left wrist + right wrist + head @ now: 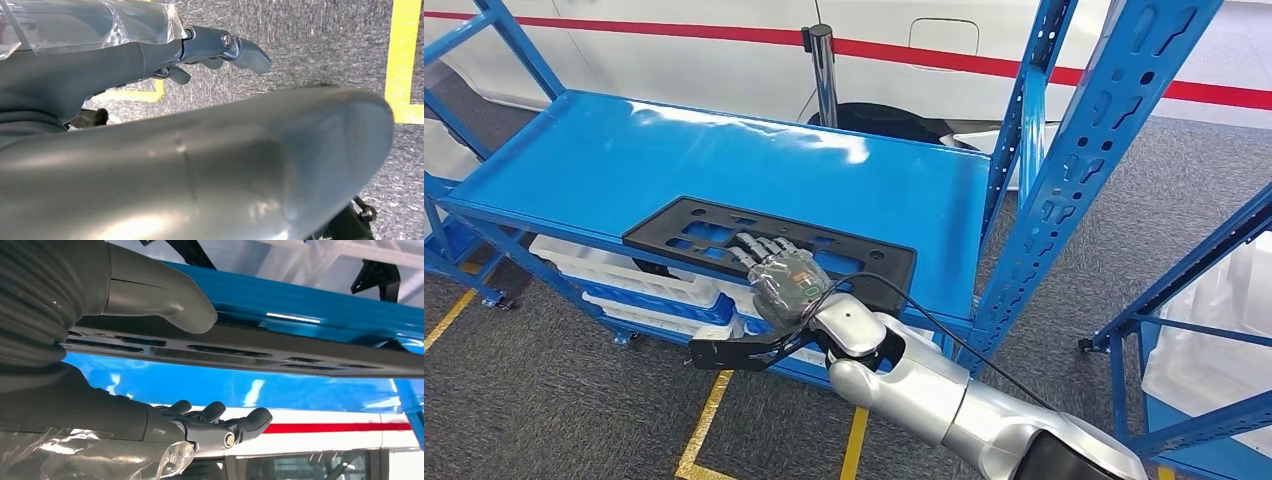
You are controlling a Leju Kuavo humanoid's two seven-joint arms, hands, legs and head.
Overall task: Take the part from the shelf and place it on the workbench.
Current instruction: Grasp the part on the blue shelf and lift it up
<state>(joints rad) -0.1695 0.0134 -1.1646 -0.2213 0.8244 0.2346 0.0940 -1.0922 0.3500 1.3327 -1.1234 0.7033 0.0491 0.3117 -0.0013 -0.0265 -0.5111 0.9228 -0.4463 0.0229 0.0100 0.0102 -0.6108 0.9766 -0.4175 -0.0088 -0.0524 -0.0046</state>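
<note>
The part (pixel 694 235) is a flat black plate with several cut-outs, lying near the front edge of the blue shelf (pixel 624 150). My right hand (pixel 786 275) reaches over that front edge, its fingers (pixel 759 248) stretched above the plate's middle. In the right wrist view the thumb (pixel 165 295) sits under the shelf lip and the fingers (pixel 220 420) hover above the part (pixel 250 355) with a gap, so nothing is gripped. My left hand (pixel 150 60) hangs over the grey floor, fingers loosely extended and holding nothing.
Blue perforated uprights (pixel 1104 130) stand right of my arm. White bins (pixel 624 275) fill the level below, and a black bracket-like piece (pixel 734 352) juts out under the shelf edge. A metal post (pixel 822 70) stands behind. Yellow lines (pixel 704 420) mark the floor.
</note>
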